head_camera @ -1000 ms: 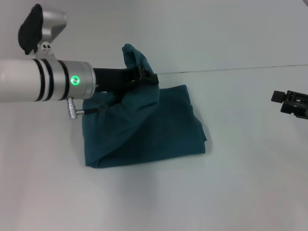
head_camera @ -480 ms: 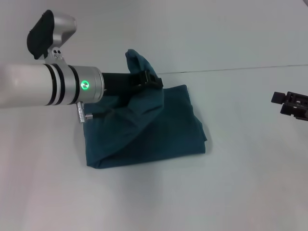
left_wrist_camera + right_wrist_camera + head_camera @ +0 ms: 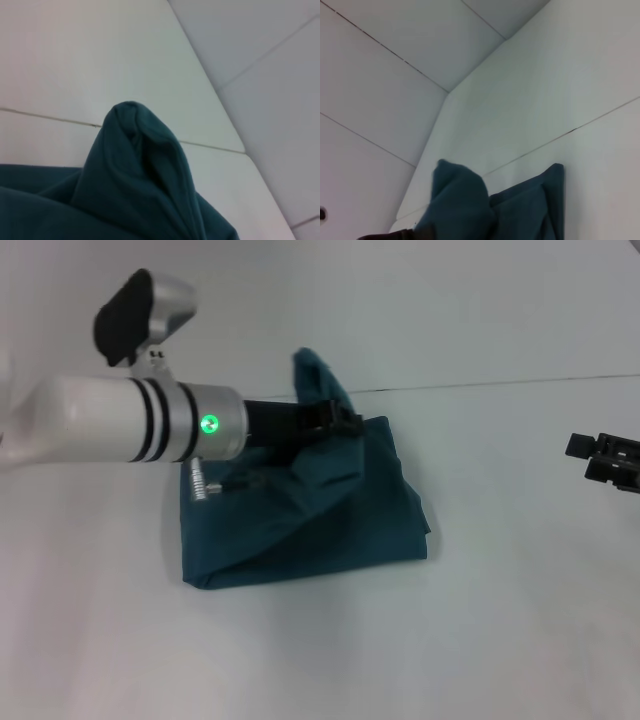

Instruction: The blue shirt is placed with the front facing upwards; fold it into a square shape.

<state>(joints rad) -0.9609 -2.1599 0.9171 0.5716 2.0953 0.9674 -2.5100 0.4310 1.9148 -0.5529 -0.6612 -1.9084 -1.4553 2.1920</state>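
The blue shirt (image 3: 320,510) lies folded into a rough rectangle on the white table, its print hidden. My left gripper (image 3: 335,420) is shut on a bunched fold of the shirt near its far edge and holds that fold raised as a peak (image 3: 318,375). The lifted peak of the blue shirt (image 3: 137,150) shows in the lower part of the left wrist view, and the blue shirt (image 3: 465,205) also shows from the right wrist view. My right gripper (image 3: 605,458) hovers at the right edge of the head view, away from the cloth.
The white table (image 3: 480,620) spreads around the shirt. A thin dark seam (image 3: 500,382) runs across the table behind the shirt.
My left gripper has carried the raised fold of the shirt to the right, over the folded body. The right arm has stayed in place.
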